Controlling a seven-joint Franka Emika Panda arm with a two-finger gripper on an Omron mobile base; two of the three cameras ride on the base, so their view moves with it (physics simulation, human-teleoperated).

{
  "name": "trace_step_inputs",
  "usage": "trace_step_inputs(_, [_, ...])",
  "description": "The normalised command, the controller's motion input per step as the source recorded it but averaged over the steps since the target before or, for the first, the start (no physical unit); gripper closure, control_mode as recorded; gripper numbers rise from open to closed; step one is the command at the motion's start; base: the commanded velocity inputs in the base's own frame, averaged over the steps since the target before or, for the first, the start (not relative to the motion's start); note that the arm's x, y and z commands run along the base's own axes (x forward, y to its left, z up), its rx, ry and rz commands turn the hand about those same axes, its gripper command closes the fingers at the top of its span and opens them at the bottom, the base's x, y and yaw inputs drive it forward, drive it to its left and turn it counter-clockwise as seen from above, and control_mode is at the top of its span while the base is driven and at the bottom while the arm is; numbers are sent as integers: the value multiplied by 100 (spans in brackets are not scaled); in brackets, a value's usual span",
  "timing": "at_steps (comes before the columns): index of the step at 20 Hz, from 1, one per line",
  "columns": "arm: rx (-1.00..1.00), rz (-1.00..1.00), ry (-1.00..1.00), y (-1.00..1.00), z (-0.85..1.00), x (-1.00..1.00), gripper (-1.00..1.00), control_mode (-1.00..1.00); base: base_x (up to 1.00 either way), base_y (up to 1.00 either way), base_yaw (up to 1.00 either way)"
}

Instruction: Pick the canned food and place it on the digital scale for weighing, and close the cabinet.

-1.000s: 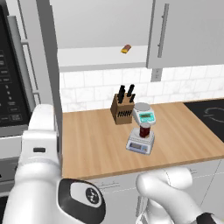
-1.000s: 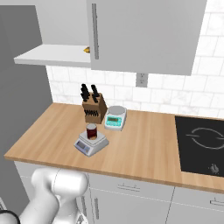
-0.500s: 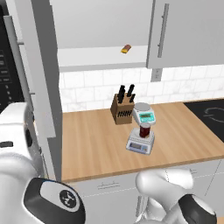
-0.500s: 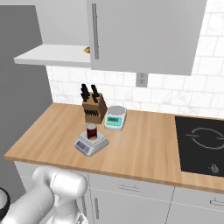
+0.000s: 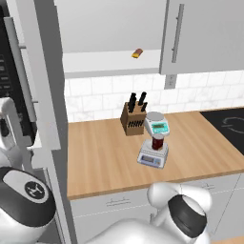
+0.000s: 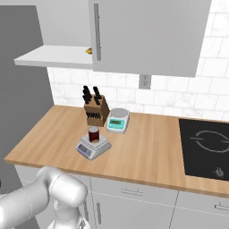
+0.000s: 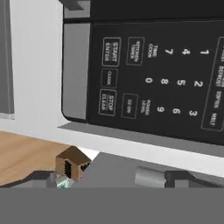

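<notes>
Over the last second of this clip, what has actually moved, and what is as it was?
Only the arm and the door moved: in the left base view the arm's white links swung further left and slightly up, beside the open cabinet door. The canned food stayed standing on the digital scale; the white scale, the knife block and the small brown item on the cabinet shelf stayed put. The door has swung a little further open.

On your wooden countertop (image 6: 152,143) a knife block (image 6: 95,112) stands by the tiled wall, with a white round-platter scale (image 6: 118,120) just beside it. A black cooktop (image 6: 206,147) lies at the right end, and the hand view faces a microwave keypad (image 7: 157,78)
</notes>
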Motion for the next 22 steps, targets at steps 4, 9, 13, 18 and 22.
trace_step_inputs(4, [1, 0, 3, -95, -19, 35, -100, -100, 0, 0, 0])
trace_step_inputs(9, [1, 0, 5, -97, -13, 31, -100, -100, 0, 0, 0])
trace_step_inputs(13, [4, 0, 1, -100, 0, -14, -100, -100, 0, 0, 0])
trace_step_inputs(18, [7, 0, 12, -100, -3, 55, -100, -100, 0, 0, 0])
trace_step_inputs(22, [9, 0, 13, -100, -3, 94, -100, -100, 0, 0, 0])
